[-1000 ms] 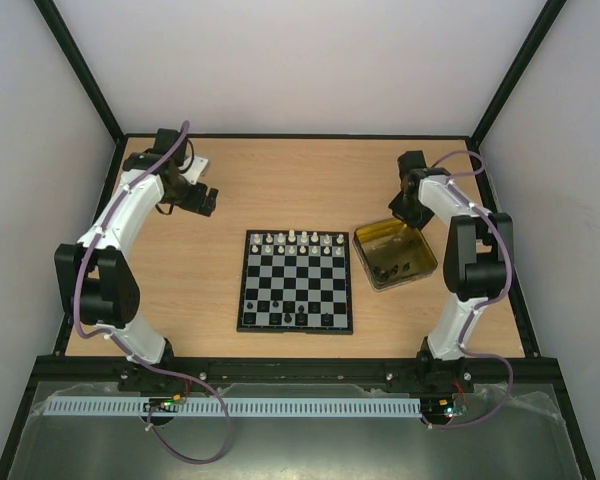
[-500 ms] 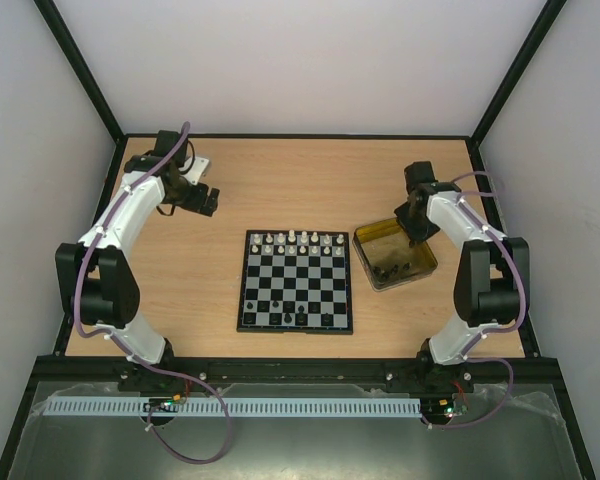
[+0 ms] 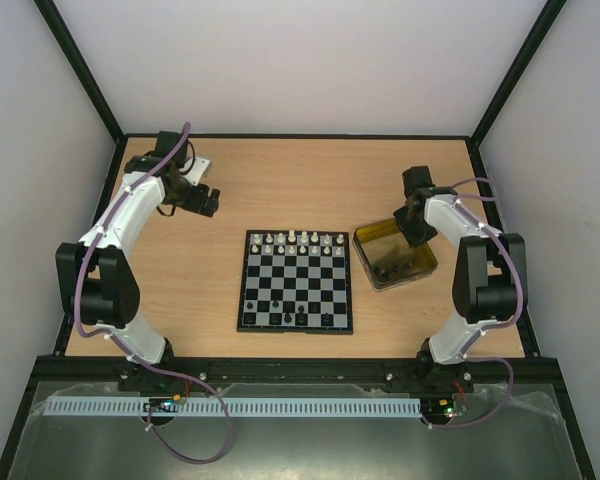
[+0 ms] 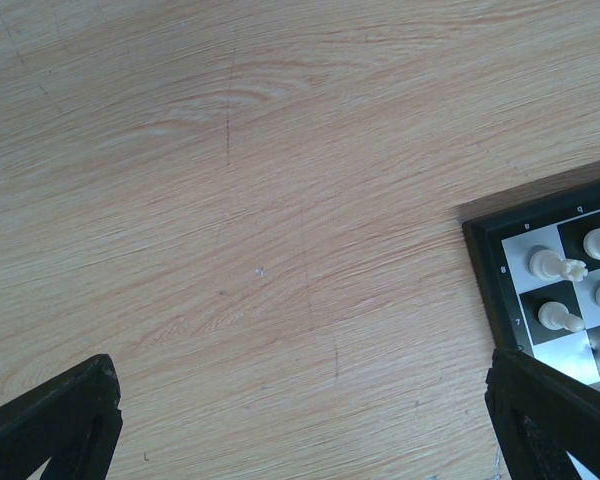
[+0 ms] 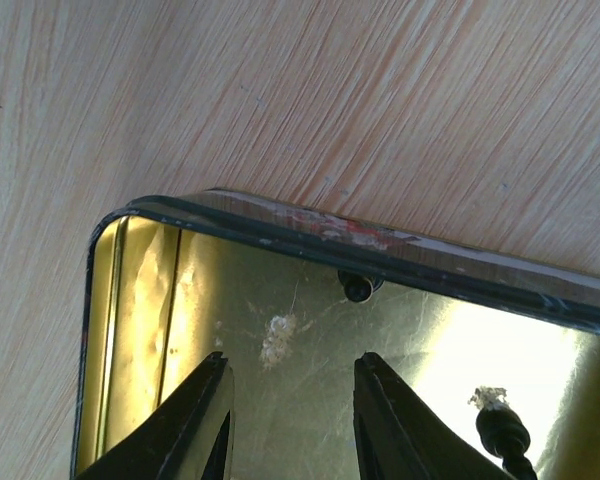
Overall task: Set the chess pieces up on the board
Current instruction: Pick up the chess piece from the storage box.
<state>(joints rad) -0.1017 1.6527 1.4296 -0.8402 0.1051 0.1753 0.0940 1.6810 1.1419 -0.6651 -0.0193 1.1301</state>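
board (image 3: 295,282) centred on wooden table (image 3: 300,180), white chess pieces (image 3: 298,240) on its far 2 rows; gold tray (image 5: 430,262) just right, right gripper (image 5: 292,400) over its far edge, jaws apart, empty. left gripper (image 4: 300,430) far left, spread wide.

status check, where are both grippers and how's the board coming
Left gripper open, empty, beside board. Right gripper open, empty, over gold tray holding black pieces. White pieces on far rows; nothing blocking.

You have on hand: small square chessboard (image 3: 296,281), black and silvery-white checks, thin black rim; tiny cream chess figurines (image 4: 552,264); tiny black chess figurines (image 5: 502,430); shiny gold rectangular metal tray (image 5: 140,300); pale tan wood-grain tabletop (image 3: 280,190).
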